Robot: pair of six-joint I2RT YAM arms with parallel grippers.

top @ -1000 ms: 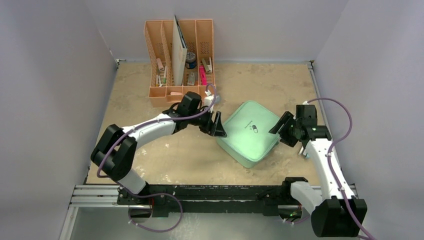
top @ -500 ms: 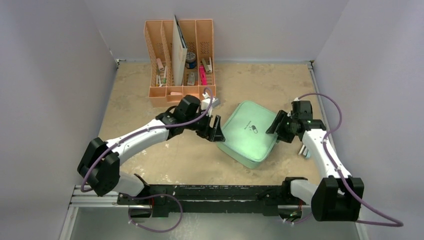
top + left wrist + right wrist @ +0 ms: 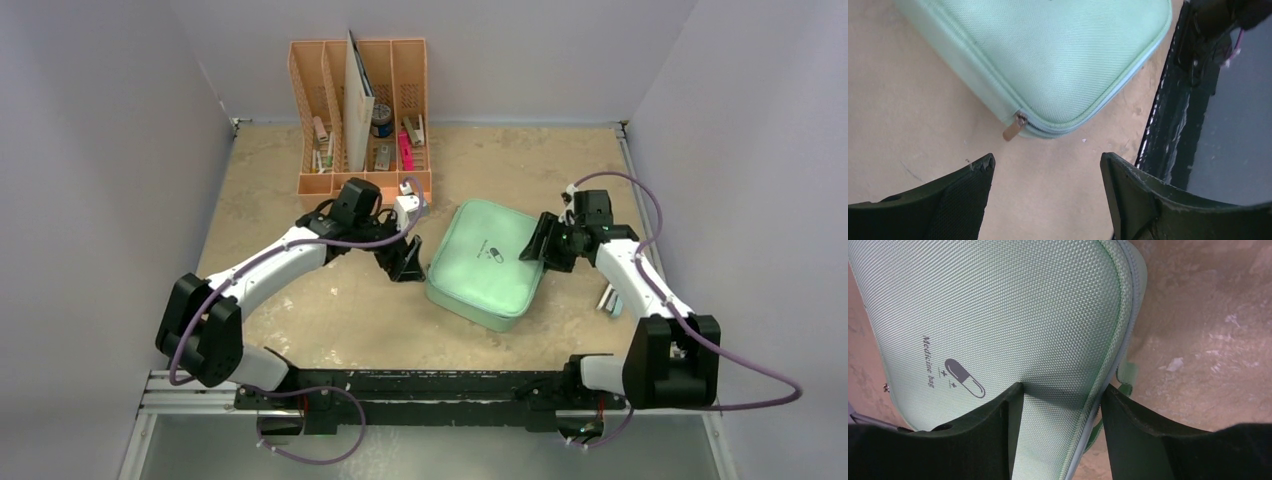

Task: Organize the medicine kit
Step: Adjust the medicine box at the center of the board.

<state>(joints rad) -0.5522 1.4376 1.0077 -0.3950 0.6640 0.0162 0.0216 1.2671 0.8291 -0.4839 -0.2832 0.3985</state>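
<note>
The medicine kit is a mint-green zip case lying closed on the table, pill logo on its lid. My left gripper is open and empty just left of the kit, a short gap away. In the left wrist view the kit lies beyond the open gripper, with its tan zip pull sticking out at the near corner. My right gripper is open at the kit's right edge. In the right wrist view the gripper straddles that edge of the kit, one finger over the lid and one outside the zip.
A peach-orange slotted organizer with small items stands at the back left. A small pale object lies on the table right of the kit. The dark front rail runs along the near edge, also in the left wrist view.
The kit has slid left and turned a little. My right gripper moved left and farther with it. My left gripper drew back to the left.
</note>
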